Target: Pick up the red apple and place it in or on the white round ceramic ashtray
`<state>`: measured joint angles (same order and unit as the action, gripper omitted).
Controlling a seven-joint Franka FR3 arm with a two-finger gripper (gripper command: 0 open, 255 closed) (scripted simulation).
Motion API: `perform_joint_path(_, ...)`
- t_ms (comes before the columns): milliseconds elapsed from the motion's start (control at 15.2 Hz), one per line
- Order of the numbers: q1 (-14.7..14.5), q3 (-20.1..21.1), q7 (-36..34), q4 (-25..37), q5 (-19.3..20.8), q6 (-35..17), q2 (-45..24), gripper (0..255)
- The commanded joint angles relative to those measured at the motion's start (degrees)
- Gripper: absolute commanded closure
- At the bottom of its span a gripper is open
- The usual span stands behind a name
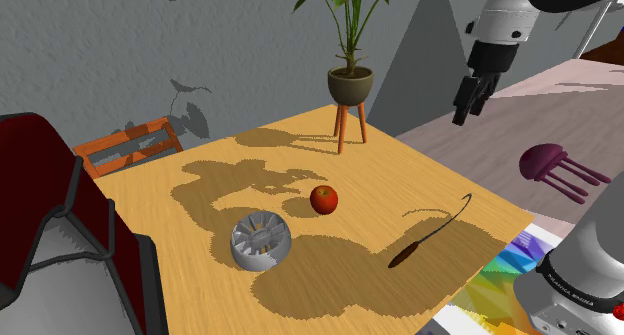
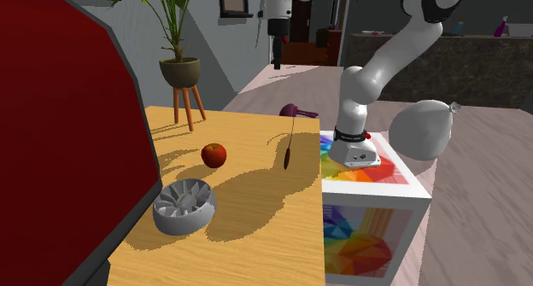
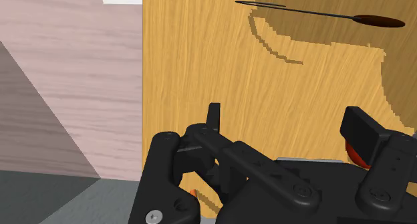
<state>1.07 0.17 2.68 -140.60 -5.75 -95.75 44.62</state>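
A black two-finger hand [image 1: 472, 103] hangs high over the far edge of a light wooden worktop [image 1: 400, 173], its fingers spread apart and holding nothing. A small red apple [image 1: 323, 198] sits near the worktop's middle, close to but not touching a round, pale-grey ribbed ashtray [image 1: 260, 241]. The shoulder view takes in a leafy potted plant on a three-legged wooden stand [image 1: 350, 88] at the worktop's far end. It also shows dark lettering [image 1: 572, 280] on the arm's base that seems to read "FRANKA EMIKA". The second exterior view adds a large pale-grey balloon-shaped object [image 2: 423, 129] beyond the rainbow-patterned box stand [image 2: 367, 233], and a small purple object [image 2: 295, 111] just past the worktop's edge. The wrist view, looking down past the parted fingers [image 3: 361, 130], shows a slender dark-handled wire tool [image 3: 377, 21] lying on the wood grain, with pinkish plank floor [image 3: 67, 69] alongside the worktop's edge.
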Motion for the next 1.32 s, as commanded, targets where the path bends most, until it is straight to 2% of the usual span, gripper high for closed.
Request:
perform_joint_path(0,0.00,0.00,0.00,0.00,0.00,0.00,0.00,0)
perform_joint_path(330,-0.87,7.54,-10.93,-0.50,-3.96,-4.99,-4.60,0)
perform_joint_path(726,-1.10,16.18,-23.98,2.17,-6.83,-11.31,-13.72,0)
perform_joint_path(990,-0.60,21.53,-32.99,5.83,-6.78,-15.29,-21.61,0)
perform_joint_path(1254,0.20,26.37,-42.58,10.86,-4.59,-18.69,-30.74,0)
